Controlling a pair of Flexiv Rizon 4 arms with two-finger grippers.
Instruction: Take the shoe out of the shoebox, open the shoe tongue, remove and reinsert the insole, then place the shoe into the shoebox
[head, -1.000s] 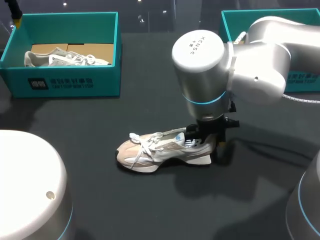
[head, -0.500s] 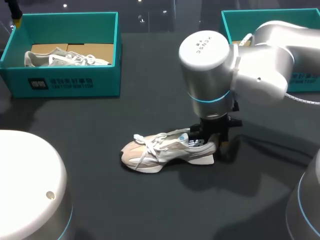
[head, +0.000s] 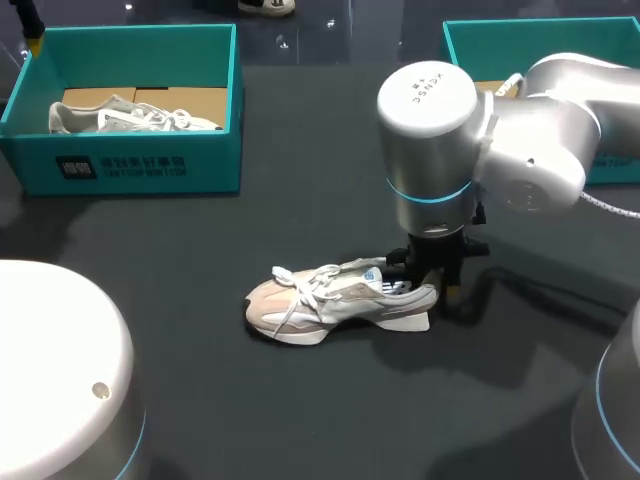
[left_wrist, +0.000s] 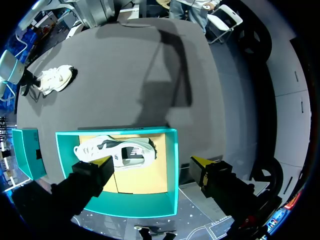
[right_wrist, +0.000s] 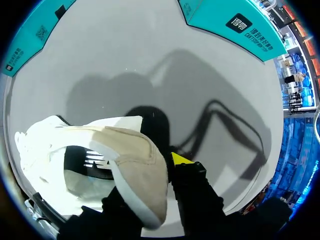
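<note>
**Mid-bench, shoe lies crosswise, heel in the right claw**

Near the middle of the bench (head: 300, 400) the shoe (head: 330, 300) rests on its sole. Its long axis runs side to side, the toe pointing to the left edge and the heel to the right edge. The laces trail loose over the front. The right gripper (head: 435, 283) comes straight down at the heel and is clamped on it. In the right wrist view one yellow-tipped finger (right_wrist: 182, 159) presses the outside of the heel and the other is hidden by the shoe. The right shoebox (head: 520, 35) stands at the far right corner, well apart from the shoe. The left gripper (left_wrist: 152, 161) hangs with its fingers spread wide above the left shoebox (head: 140, 170) at the far left corner. A second shoe (left_wrist: 115, 152) lies on cardboard inside that box.
</note>
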